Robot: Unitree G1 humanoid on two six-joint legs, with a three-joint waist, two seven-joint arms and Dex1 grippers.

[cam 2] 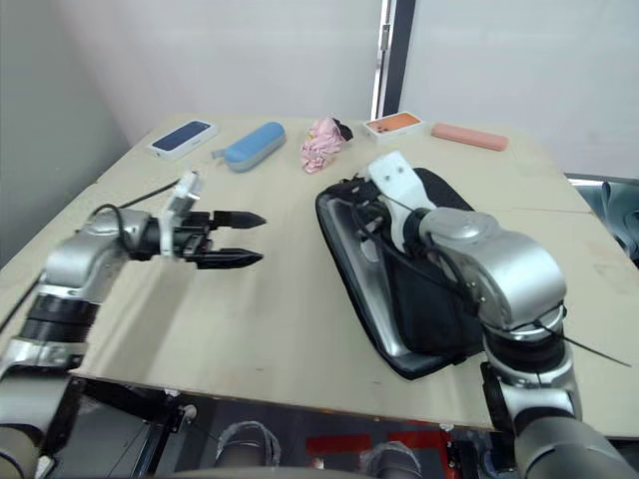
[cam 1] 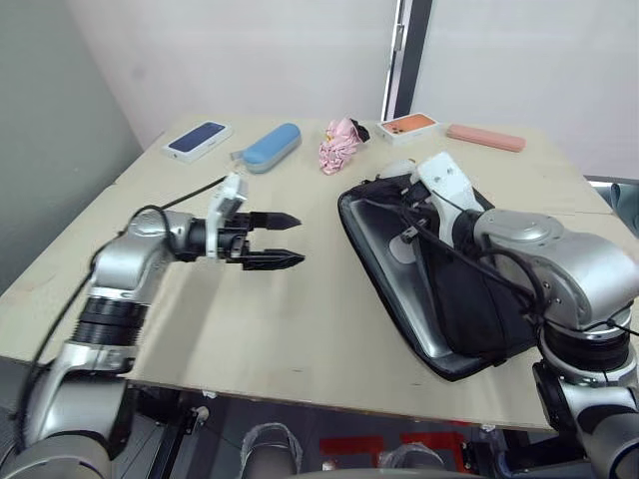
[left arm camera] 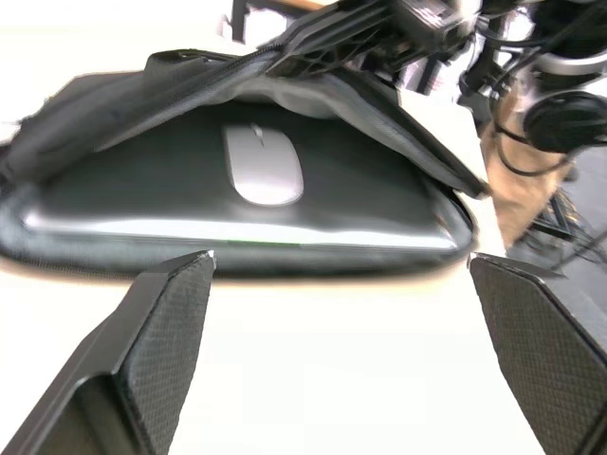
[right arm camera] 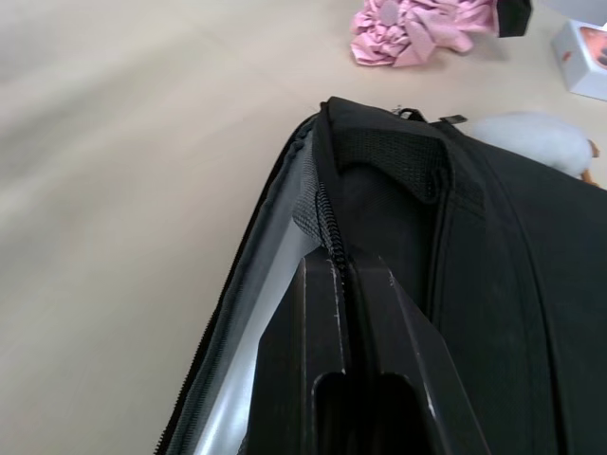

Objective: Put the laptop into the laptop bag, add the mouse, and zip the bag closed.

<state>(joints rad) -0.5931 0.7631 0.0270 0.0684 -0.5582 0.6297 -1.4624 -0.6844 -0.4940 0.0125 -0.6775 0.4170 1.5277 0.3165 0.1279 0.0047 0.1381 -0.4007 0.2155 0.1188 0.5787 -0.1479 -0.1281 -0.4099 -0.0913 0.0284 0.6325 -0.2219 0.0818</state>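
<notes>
On the pale wooden desk [cam 1: 300, 329], the large flat black fabric laptop bag [cam 1: 469, 299] lies open on my right side, its upper flap lifted. Inside it sits the thin silver-grey metal laptop [left arm camera: 247, 232], flat against the bag's lower wall, one long edge showing along the open mouth. The flat white oval mouse [left arm camera: 262, 163] rests on top of the laptop's lid, within the bag.

My right pincer [right arm camera: 346, 284] is clenched on the bag's zipper edge near a corner, holding the flap up. My left pincer [cam 1: 275, 239] hangs released over bare desk, well apart from the bag, fingers spread and pointed at the bag's open side.

Along the desk's far edge lie a blue oblong case [cam 1: 272, 146], a flat salmon-pink case [cam 1: 485, 137], a dark-faced phone box [cam 1: 198, 140], an orange-faced phone box [cam 1: 409, 126] and a crumpled pink cloth [cam 1: 339, 145].
</notes>
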